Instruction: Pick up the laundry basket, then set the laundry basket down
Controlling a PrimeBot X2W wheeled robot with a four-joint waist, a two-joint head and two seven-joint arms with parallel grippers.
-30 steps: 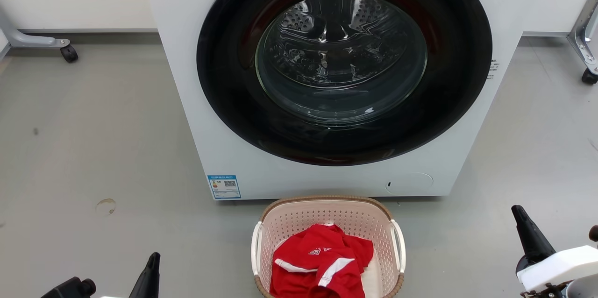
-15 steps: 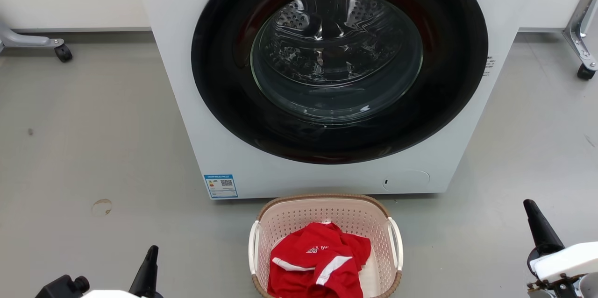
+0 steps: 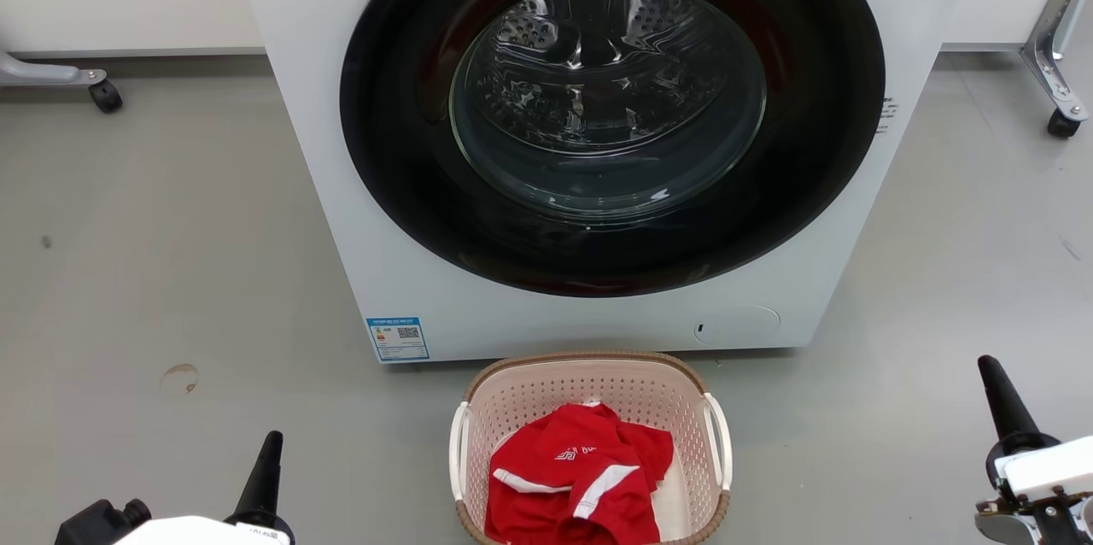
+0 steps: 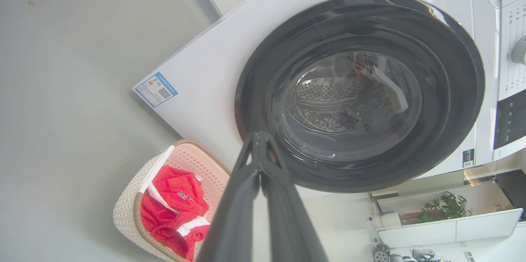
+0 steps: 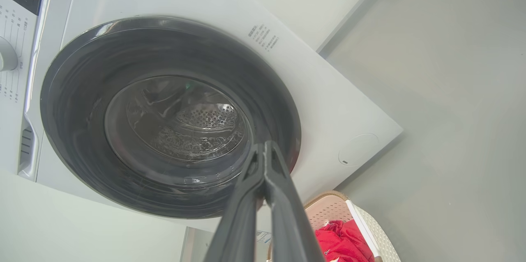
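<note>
My left gripper point(image 4: 259, 135) and right gripper point(image 5: 266, 145) are both pinched closed on nothing, well clear of the laundry basket point(image 3: 546, 395).

Head looks down, wrists rolled sideways, all share washer point(image 3: 610, 118), laundry basket point(image 3: 529, 408)

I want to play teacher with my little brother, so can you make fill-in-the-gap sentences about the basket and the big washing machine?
1. The laundry basket stands on the ____ in front of the washing machine.
2. The shirt inside the basket is ____ with white stripes.
3. The basket's two loop handles are ____ in colour.
4. The left gripper and the right gripper are both ____, holding nothing.

Missing words: floor; red; white; shut
</note>
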